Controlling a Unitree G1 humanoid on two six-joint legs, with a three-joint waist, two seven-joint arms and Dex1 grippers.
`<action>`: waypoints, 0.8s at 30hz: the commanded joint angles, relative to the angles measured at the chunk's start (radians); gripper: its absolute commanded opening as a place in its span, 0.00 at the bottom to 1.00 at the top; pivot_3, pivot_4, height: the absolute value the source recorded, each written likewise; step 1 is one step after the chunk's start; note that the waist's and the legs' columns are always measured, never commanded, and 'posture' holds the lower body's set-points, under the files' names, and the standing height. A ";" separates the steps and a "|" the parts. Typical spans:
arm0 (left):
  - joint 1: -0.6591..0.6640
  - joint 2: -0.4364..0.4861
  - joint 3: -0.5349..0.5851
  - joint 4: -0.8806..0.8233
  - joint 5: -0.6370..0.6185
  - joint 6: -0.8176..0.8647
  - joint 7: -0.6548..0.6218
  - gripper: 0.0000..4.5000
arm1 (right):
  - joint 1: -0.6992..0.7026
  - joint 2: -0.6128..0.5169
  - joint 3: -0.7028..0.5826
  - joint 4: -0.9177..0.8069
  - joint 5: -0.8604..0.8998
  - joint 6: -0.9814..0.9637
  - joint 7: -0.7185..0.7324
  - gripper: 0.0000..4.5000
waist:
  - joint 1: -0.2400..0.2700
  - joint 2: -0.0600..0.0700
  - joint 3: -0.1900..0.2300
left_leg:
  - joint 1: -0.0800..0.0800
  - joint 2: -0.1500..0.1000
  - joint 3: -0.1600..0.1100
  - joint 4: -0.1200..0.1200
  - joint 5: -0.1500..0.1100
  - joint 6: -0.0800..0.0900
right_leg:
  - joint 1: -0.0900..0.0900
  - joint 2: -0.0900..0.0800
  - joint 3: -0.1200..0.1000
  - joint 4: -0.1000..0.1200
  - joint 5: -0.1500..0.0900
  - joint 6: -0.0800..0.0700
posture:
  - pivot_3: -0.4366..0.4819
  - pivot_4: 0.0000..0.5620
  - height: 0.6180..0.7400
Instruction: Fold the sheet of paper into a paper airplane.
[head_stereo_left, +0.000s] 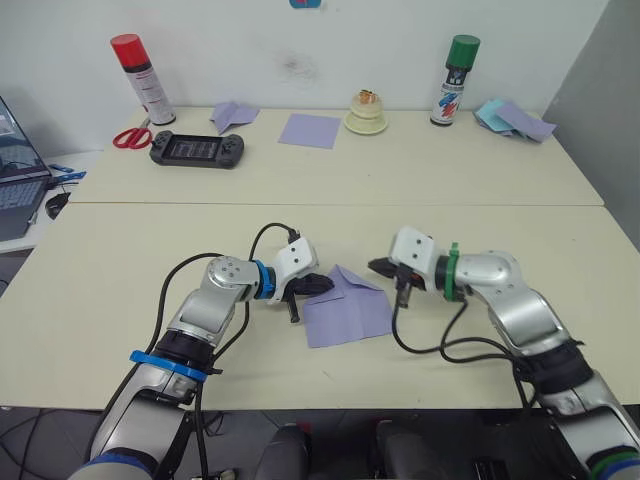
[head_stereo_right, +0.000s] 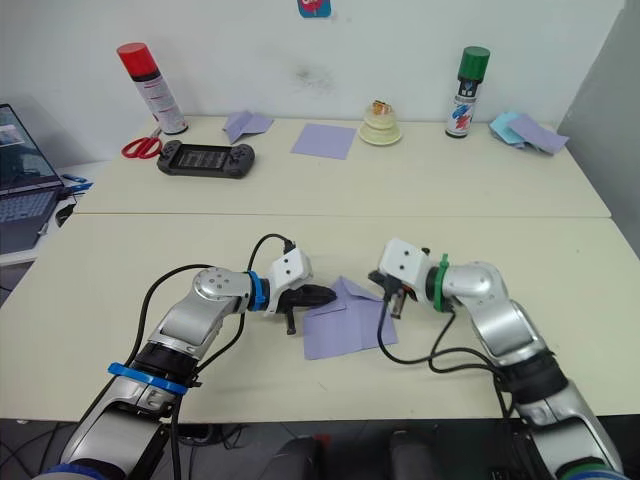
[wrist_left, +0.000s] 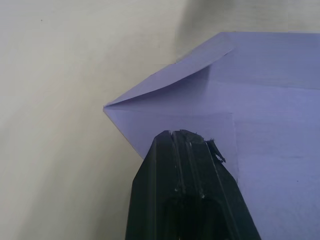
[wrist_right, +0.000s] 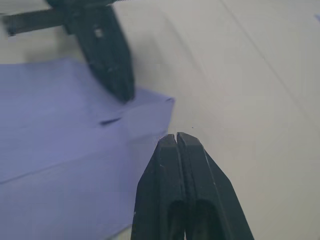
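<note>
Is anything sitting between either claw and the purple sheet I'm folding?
Nothing visible. The left claw, shut, is over the creased lavender-purple sheet of paper at its left side, and the right claw, shut, is at its far right corner. The cream table around them is bare.

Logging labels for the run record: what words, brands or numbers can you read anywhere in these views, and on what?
None can be read.
Red-capped spray can: label print too small to read.
Green-capped spray can: label graphics and print, blurred.
Blue and red sticker on the wall: cut off, unreadable.
Laptop screen: too small to read.
Sheet of paper: blank.
</note>
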 joint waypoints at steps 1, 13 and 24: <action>0.008 0.001 -0.008 0.012 0.012 -0.007 -0.005 0.01 | 0.050 -0.072 -0.015 -0.143 0.052 0.072 0.061 0.00 | 0.000 0.000 0.000 | 0.000 0.000 0.000 0.001 0.000 0.000 | 0.000 0.000 0.000 0.001 0.000 0.000 | 0.48 0.27 1.00; 0.022 0.004 -0.013 0.005 0.019 -0.013 -0.007 0.01 | 0.176 -0.220 0.050 -0.172 -0.052 0.050 0.044 0.00 | -0.001 0.000 0.000 | 0.003 0.000 0.000 0.010 0.000 0.000 | 0.006 0.001 0.000 0.003 -0.001 0.003 | 0.48 0.27 1.00; 0.018 0.000 -0.016 0.011 0.023 -0.016 -0.005 0.01 | 0.091 -0.174 0.153 -0.087 -0.086 0.060 0.089 0.00 | -0.002 -0.001 0.000 | 0.006 0.001 -0.001 0.009 0.000 0.000 | 0.009 0.001 -0.001 0.003 -0.001 0.003 | 0.48 0.27 1.00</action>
